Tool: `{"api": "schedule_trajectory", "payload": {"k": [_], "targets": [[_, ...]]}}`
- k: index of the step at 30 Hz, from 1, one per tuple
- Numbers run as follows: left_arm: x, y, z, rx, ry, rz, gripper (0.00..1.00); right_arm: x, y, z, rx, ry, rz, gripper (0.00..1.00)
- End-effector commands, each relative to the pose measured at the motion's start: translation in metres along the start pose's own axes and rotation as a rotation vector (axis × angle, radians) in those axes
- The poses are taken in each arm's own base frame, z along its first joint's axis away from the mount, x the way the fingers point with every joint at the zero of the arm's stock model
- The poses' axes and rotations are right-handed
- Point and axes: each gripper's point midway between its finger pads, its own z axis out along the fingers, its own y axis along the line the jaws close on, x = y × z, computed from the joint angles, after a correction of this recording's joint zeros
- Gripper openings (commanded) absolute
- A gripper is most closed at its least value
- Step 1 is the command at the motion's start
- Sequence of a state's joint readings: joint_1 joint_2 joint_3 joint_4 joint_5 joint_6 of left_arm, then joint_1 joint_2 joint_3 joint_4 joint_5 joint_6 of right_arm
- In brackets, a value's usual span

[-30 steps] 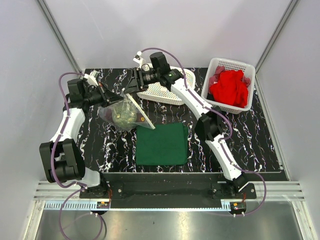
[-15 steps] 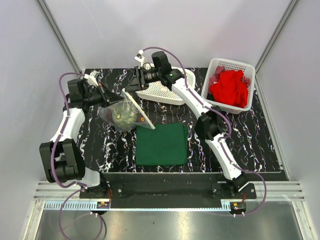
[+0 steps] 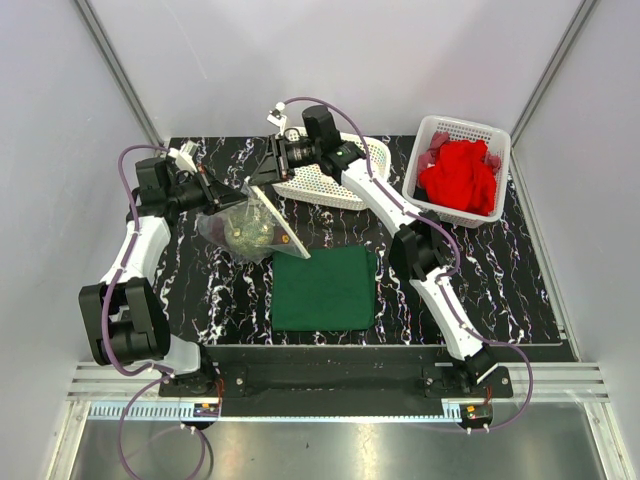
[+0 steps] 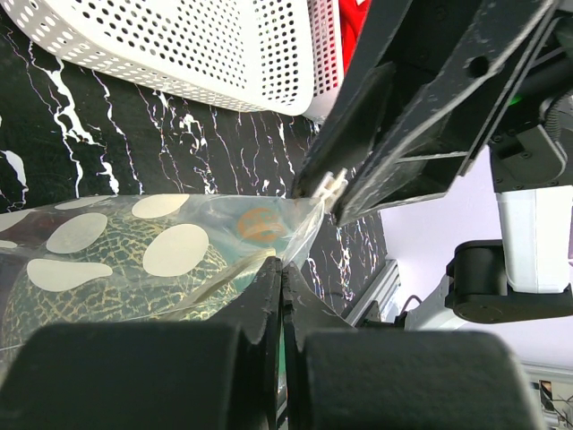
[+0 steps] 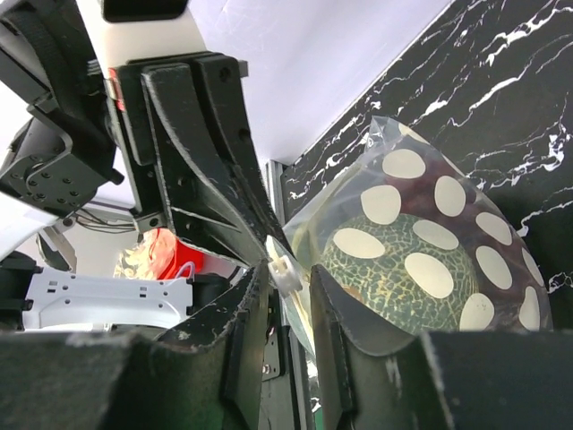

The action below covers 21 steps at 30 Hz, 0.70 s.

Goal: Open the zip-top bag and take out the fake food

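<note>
Left pincer [image 4: 282, 279]: clenched on the edge of the clear, crinkly, white-dotted zip-top bag [image 5: 430, 193].
Right pincer [image 5: 286, 270]: jaws around its small white slider [image 5: 283, 267]; whether it grips, I cannot tell.
Bag: between both pincers, above the black marbled desk [image 3: 500, 290].
Round mottled green ball [image 5: 376, 269]: inside the bag.

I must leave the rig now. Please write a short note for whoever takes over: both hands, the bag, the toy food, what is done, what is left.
Left hand: shut on an edge of the clear white-spotted zip-top plastic bag.
Right hand: jaws either side of the bag's small white zip tab; grip not certain.
Fake food: the round mottled green plastic ball and dark red pieces are inside the bag.
Done: bag grasped. Left: open the zip, take the food out.
</note>
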State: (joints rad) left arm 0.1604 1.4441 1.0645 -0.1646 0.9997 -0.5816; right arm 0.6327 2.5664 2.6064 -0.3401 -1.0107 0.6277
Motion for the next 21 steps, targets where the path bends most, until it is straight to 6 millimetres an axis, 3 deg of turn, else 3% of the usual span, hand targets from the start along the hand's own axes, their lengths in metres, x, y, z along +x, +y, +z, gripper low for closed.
{"api": "schedule_trajectory", "payload": {"k": [1,3,4,5,6,8,10,12,15,16,18,21], "targets": [[-0.011,-0.018,-0.002,0.044,-0.012,0.050,0.00,-0.003,0.021,0.000,-0.047,0.000,-0.043,0.33],[-0.012,-0.019,-0.002,0.045,-0.013,0.050,0.00,-0.004,0.022,-0.001,-0.046,-0.002,-0.041,0.16],[-0.013,-0.020,-0.001,0.049,-0.011,0.053,0.00,-0.005,0.024,-0.001,-0.045,-0.005,-0.042,0.00],[-0.013,-0.021,-0.002,0.050,-0.010,0.059,0.04,-0.007,0.025,-0.002,-0.045,-0.009,-0.042,0.00],[-0.016,-0.021,-0.002,0.039,-0.022,0.065,0.27,-0.007,0.027,-0.002,-0.046,-0.011,-0.042,0.00],[-0.020,-0.021,-0.003,0.033,-0.037,0.079,0.43,-0.010,0.032,-0.003,-0.055,-0.014,-0.038,0.00],[-0.023,-0.023,0.000,0.042,-0.040,0.092,0.52,-0.011,0.036,-0.004,-0.063,-0.015,-0.038,0.00],[-0.024,-0.021,0.004,0.050,-0.031,0.078,0.52,-0.012,0.039,-0.004,-0.069,-0.015,-0.038,0.00],[-0.025,-0.018,0.008,0.054,-0.024,0.069,0.40,-0.012,0.041,-0.005,-0.077,-0.012,-0.033,0.00],[-0.026,-0.017,0.009,0.056,-0.025,0.065,0.29,-0.012,0.041,-0.005,-0.079,-0.012,-0.031,0.00],[-0.028,-0.017,0.010,0.058,-0.026,0.066,0.21,-0.011,0.041,-0.004,-0.079,-0.010,-0.025,0.00],[-0.033,-0.015,0.011,0.050,-0.036,0.066,0.01,-0.012,0.042,-0.004,-0.084,-0.010,-0.023,0.00]]}}
